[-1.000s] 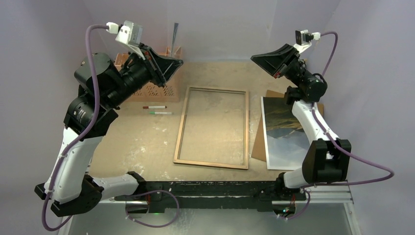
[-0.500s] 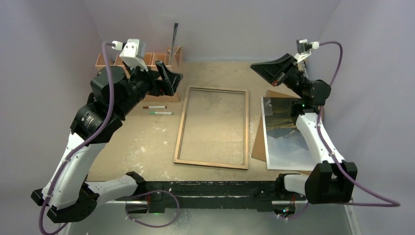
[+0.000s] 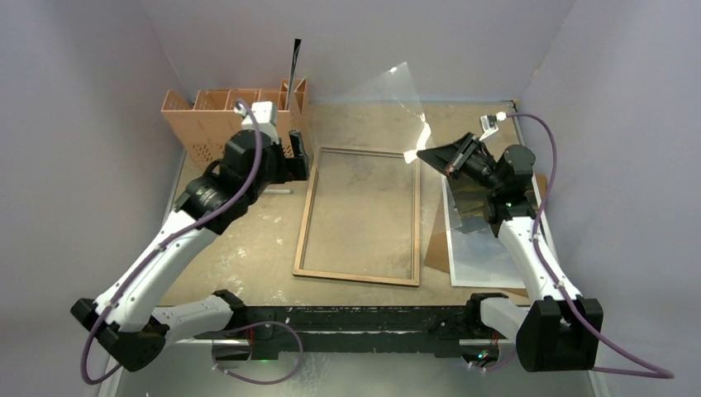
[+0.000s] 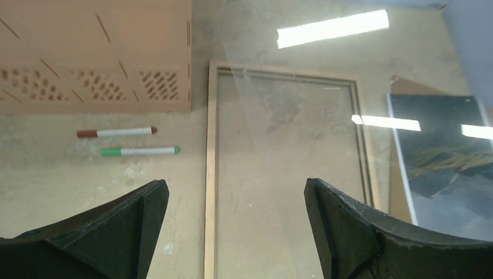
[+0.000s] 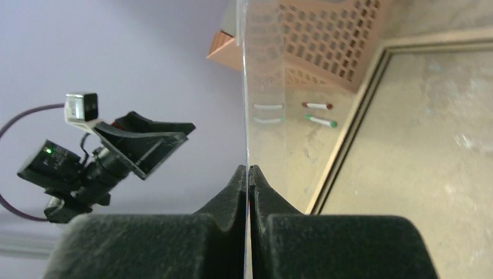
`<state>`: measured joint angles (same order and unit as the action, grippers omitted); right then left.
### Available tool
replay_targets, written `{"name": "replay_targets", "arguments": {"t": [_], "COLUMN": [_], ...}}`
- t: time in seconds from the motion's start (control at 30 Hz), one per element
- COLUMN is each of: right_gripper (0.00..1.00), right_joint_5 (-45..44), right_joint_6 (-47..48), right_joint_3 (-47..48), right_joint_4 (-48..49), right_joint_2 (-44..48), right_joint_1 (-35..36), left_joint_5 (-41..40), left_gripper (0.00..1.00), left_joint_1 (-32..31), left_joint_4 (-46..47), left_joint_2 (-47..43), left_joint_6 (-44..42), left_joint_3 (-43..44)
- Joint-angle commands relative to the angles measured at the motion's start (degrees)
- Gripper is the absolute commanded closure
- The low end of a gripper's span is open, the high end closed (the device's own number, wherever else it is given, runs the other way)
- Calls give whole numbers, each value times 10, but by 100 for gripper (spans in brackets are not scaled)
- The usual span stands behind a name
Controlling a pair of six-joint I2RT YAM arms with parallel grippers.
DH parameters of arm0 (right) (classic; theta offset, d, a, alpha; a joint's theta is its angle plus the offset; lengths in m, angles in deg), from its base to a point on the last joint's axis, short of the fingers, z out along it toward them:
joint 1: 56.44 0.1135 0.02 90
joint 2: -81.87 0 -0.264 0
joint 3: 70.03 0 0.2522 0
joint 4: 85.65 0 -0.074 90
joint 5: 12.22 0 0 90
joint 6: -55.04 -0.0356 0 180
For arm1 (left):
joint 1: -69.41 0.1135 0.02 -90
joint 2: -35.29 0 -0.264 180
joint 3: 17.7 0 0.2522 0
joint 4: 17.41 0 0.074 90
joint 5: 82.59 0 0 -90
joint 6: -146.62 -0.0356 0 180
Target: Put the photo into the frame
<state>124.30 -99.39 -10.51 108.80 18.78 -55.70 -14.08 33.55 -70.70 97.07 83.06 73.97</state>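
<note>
The frame [image 3: 304, 223] lies flat mid-table, its light wood side up; in the left wrist view the frame [image 4: 210, 174] runs under the open fingers. The photo [image 3: 488, 240] lies to its right, and the left wrist view shows the photo [image 4: 442, 163] at the right edge. My right gripper [image 3: 422, 155] is shut on the edge of a clear pane [image 3: 388, 99], which stands tilted up over the frame's far end. In the right wrist view the pane [image 5: 261, 70] runs edge-on from the closed gripper [image 5: 249, 168]. My left gripper [image 3: 299, 157] hangs open and empty over the frame's far left corner, its fingers wide [image 4: 236, 192].
A perforated wooden organizer [image 3: 223, 124] stands at the back left with a dark tool upright in it. A red marker [image 4: 116, 132] and a green marker [image 4: 139, 151] lie left of the frame. A brown backing board [image 3: 436, 240] sticks out from under the photo.
The left gripper opened and swung down toward the frame's far left corner. The right gripper closed, and the clear pane now stands raised from it over the frame's far end.
</note>
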Motion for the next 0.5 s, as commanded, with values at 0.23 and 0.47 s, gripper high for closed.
{"name": "replay_targets", "arguments": {"t": [0.23, 0.47], "right_gripper": [100, 100], "right_joint_5": [-100, -109], "right_joint_6": [-53, -80], "right_joint_3": [-121, -172], "right_joint_4": [43, 108], "right_joint_2": [17, 8], "right_joint_1": [1, 11], "left_joint_5": [-47, -79], "left_gripper": [12, 20], "left_joint_1": [2, 14], "left_joint_4": [105, 153], "left_joint_2": [94, 177], "left_joint_6": [152, 196], "left_joint_3": [-208, -271]}}
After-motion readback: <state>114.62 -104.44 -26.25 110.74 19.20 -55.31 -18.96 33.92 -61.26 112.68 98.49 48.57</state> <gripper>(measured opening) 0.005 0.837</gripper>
